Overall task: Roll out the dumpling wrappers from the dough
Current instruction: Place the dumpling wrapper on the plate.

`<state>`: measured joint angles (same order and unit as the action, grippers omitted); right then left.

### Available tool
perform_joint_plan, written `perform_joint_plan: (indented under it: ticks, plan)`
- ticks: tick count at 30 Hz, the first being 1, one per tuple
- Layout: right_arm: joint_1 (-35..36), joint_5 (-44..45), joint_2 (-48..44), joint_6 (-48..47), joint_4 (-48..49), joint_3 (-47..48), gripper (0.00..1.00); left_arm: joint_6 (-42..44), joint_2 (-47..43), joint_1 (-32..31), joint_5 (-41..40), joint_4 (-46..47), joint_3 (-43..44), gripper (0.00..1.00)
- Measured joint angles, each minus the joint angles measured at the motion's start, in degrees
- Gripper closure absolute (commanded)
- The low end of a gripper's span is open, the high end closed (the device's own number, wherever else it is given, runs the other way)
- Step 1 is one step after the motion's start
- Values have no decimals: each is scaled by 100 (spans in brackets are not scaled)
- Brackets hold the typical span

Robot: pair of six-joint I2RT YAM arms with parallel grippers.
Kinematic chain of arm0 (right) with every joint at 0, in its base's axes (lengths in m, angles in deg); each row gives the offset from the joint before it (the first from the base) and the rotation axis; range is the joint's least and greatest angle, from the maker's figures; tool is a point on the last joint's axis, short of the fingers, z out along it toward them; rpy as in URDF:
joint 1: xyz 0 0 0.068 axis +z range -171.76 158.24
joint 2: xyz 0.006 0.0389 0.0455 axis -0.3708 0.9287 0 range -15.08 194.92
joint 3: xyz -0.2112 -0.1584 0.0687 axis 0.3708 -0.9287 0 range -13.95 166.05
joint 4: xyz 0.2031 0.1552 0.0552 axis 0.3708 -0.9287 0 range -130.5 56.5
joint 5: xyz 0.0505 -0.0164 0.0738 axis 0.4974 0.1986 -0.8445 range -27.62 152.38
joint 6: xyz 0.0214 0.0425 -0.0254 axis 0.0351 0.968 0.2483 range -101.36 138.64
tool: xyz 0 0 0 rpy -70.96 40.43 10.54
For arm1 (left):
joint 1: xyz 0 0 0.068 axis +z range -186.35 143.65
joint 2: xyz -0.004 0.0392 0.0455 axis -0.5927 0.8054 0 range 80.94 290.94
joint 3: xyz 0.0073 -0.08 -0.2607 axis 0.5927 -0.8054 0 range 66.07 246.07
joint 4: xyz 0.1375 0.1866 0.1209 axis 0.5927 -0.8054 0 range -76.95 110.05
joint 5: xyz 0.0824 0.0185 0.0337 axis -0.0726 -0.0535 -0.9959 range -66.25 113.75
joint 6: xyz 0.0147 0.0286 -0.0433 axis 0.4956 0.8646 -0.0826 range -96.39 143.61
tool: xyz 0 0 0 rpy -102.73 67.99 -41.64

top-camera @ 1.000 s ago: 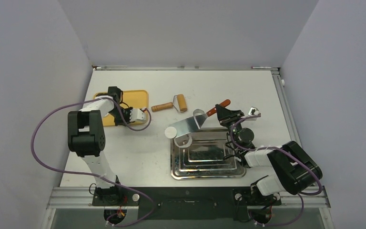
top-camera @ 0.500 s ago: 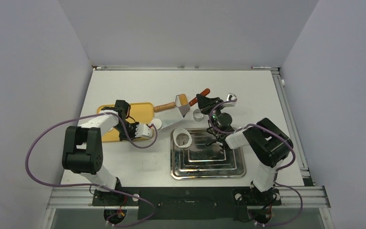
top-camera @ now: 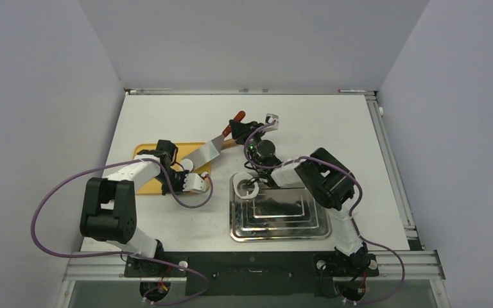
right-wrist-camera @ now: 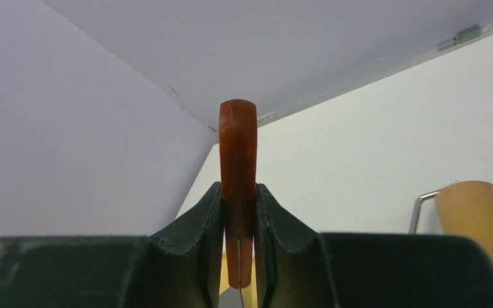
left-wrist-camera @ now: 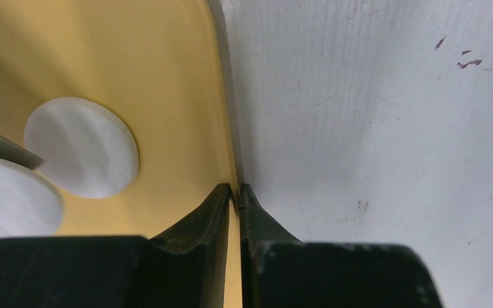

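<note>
My left gripper (left-wrist-camera: 234, 190) pinches the rim of the yellow tray (left-wrist-camera: 167, 96). One flat, matte white round dumpling wrapper lies on it, another on the spatula's blade. My right gripper (right-wrist-camera: 239, 192) clamps the spatula (right-wrist-camera: 237, 147) by its red-brown handle, blade over the tray.

- table (top-camera: 359, 141): carries everything listed here.
- board (left-wrist-camera: 167, 77): on the table's left half. My left gripper (left-wrist-camera: 234, 192) sits at its front rim, one finger inside the rim and one outside, pinched together over it.
- dumpling wrappers (left-wrist-camera: 82, 146): one on the board, near that rim. The second lies on the spatula's blade, at its tip.
- spatula (top-camera: 207, 152): blade over the board's far right corner. The handle slants back and to the right, clamped in my right gripper (right-wrist-camera: 239, 189).
- rolling pin (right-wrist-camera: 475, 205): just right of that handle.
- tray (top-camera: 282, 223): right of the board, nearer my bases.
- ring (top-camera: 242, 190): in the tray's far left corner.
</note>
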<state>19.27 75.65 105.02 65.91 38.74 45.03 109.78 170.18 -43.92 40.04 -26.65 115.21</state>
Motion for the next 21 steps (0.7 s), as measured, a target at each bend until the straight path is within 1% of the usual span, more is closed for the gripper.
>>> perform_joint_plan:
  ticks: [4,9,12,17,21]
  plan:
    - [214,11,470,-376,-122,734,92,0,-15,-11,-4,0,-2,96]
    - [262,4,1051,-575,-245,1517,92,-2,-52,-24,0,0,-35,95]
    - [293,26,1246,-811,-439,1801,92,-2,-74,-28,15,-2,-52,95]
    - [382,-107,1604,-1287,-754,2651,92,-17,-79,-46,24,-26,-50,96]
    - [566,-234,1652,-1851,-1021,3029,92,-48,-101,-90,28,-79,-61,95]
